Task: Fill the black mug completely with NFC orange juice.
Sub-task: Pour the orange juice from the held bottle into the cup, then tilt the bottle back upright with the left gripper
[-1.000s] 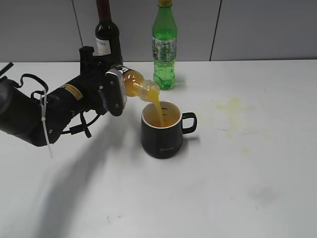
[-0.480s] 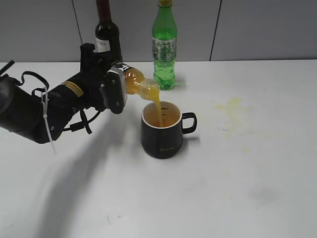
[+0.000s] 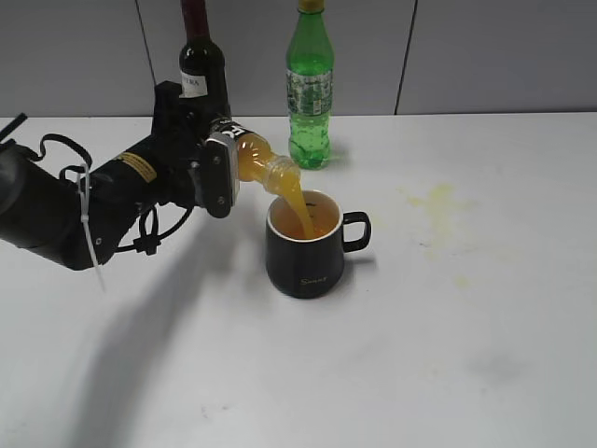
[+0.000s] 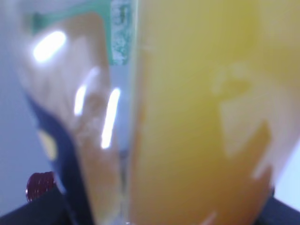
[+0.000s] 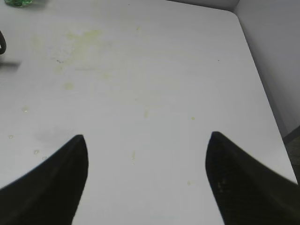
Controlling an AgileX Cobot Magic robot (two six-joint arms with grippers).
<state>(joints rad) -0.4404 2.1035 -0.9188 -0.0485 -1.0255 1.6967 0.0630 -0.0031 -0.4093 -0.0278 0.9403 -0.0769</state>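
Note:
The black mug stands mid-table with its handle to the right and pale script on its side. My left gripper is shut on the orange juice bottle, tipped with its neck over the mug's left rim. A stream of orange juice runs into the mug. The bottle fills the left wrist view as a blurred orange mass. My right gripper is open and empty over bare table, out of the exterior view.
A green soda bottle and a dark wine bottle stand at the back near the wall. Yellowish juice stains mark the white table right of the mug. The table's right edge shows in the right wrist view.
The bottle has tipped slightly more and its neck has dropped a little closer to the mug's rim. Juice keeps pouring. The mug has not moved.

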